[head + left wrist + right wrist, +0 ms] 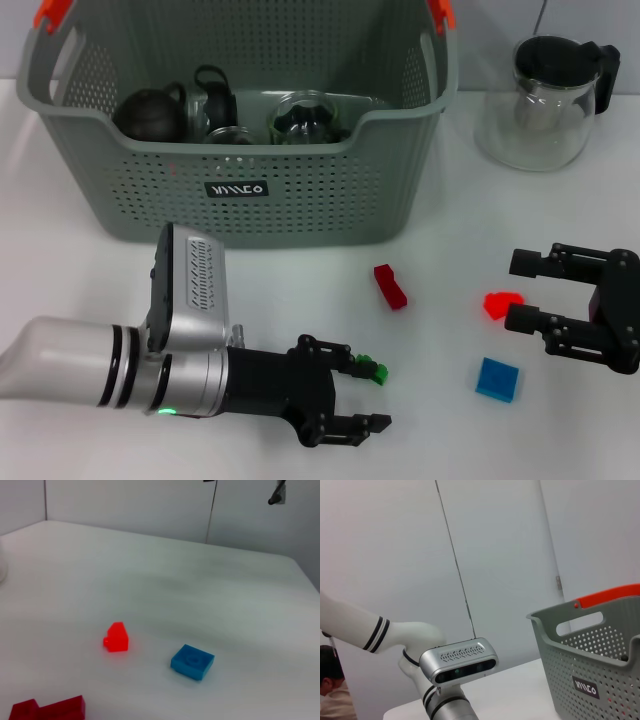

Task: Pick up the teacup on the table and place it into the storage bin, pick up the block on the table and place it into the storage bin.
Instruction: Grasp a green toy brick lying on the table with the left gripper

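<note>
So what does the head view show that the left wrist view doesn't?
Only the head view shows the storage bin with dark teaware inside, the glass jug, a green block at the left pincer, and the open right pincer. Both views show a wall behind the table's far edge. Both show the dark red block, the bright red block and the blue block on the white table.

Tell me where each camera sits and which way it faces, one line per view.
Head: above, looking down at storage bin, blocks, both grippers: left, right.
Left wrist: low, facing across table; dark gripper tips show at the top edge.
Right wrist: low, facing left arm and bin.
Shared: blue block in head and left wrist.
</note>
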You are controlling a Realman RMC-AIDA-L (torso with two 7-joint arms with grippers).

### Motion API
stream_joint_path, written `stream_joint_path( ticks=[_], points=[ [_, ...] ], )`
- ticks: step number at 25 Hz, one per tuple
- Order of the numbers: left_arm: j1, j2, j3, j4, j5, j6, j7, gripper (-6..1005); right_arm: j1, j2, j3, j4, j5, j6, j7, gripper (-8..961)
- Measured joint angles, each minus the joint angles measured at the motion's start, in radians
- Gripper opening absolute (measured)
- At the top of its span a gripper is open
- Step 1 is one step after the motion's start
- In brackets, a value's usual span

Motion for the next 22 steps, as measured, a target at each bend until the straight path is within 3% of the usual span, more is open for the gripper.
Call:
stream_joint_path(
  ticks=[13, 22],
  points=[
    [-0.017, 0.0, -0.001, -0.016, -0.03, 0.096, -0.006, 608, -0.008, 0.0, 0.0, 0.0, 0.001, 0.0, 0.0, 674],
    [-0.094, 0.0, 0.001, -0.137, -0.089, -0.034, -0.007, 609, -0.008, 0.0, 0.0, 0.002, 0.002, 0.001, 0.0, 674]
  ],
)
